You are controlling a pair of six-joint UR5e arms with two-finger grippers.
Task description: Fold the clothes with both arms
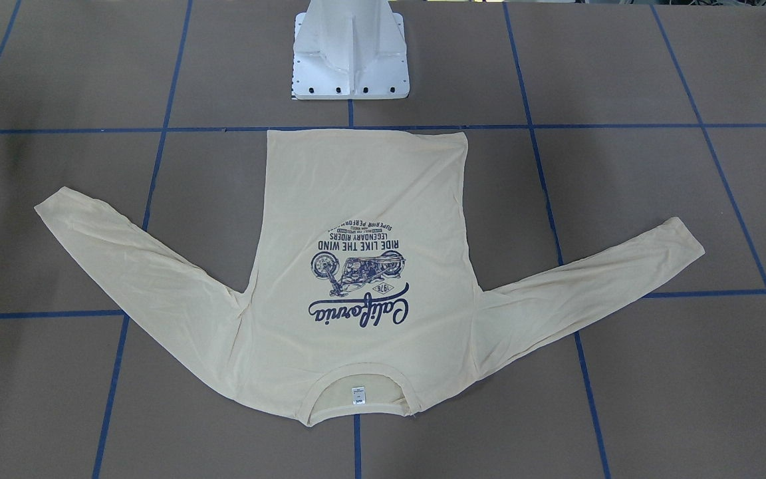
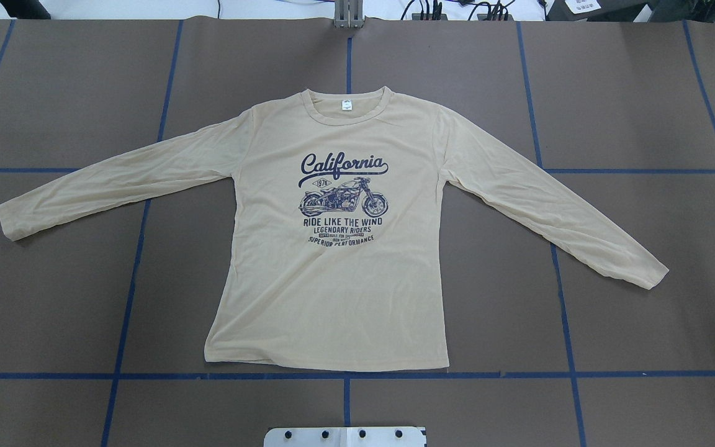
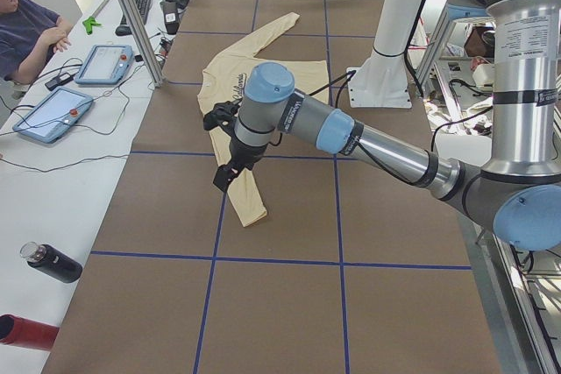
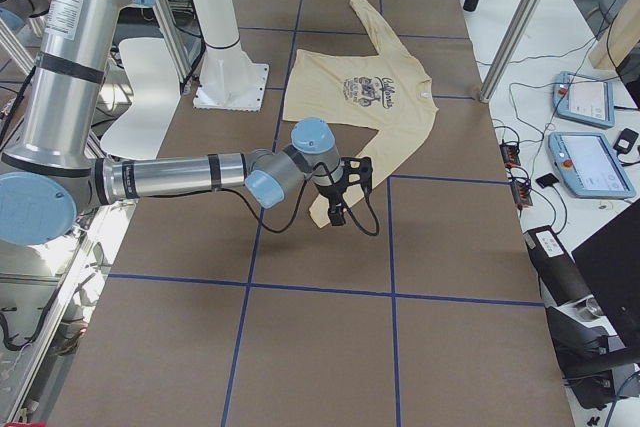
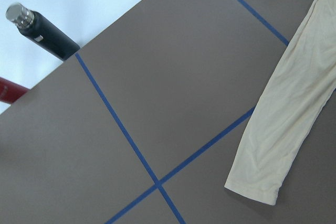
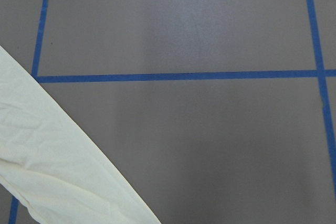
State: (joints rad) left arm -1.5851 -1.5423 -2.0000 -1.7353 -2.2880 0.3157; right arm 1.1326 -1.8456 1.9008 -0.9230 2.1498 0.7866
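My cream-yellow shirt (image 2: 332, 292) lies flat and print-up in the middle of the brown table (image 2: 53, 298), sleeves spread to both sides, hem toward my white pedestal (image 2: 345, 436) and collar away from it. My left gripper (image 3: 224, 177) hangs above the table near that side's cuff, and my right gripper (image 4: 337, 213) near the other cuff. Both pairs of fingers are apart.
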